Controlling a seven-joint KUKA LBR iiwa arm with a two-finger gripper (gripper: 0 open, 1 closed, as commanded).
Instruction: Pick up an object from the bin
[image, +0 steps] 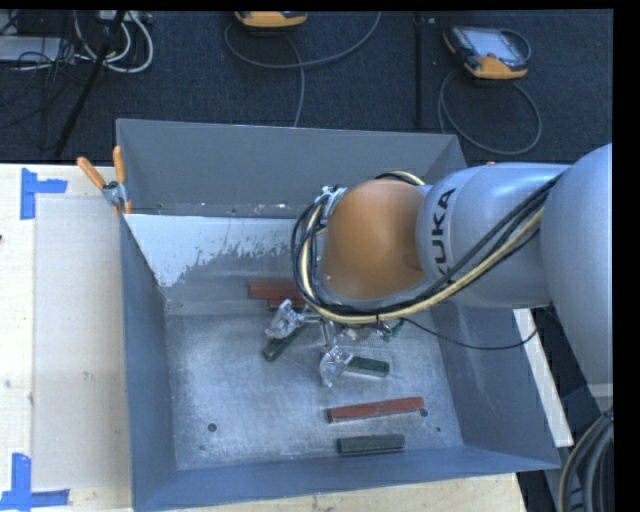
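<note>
Two small dark things lie mid-bin at the gripper (311, 343): a stubby black piece (273, 349) just beside one metal finger and a flat dark bar (368, 367) beside the other. The jaws are spread wide, with nothing gripped. A matte rust-brown strip (375, 408) lies nearer the front wall.

The grey bin (145, 380) (metal, scuffed) holds reddish bars (375, 408) and dark sticks (370, 444).
</note>
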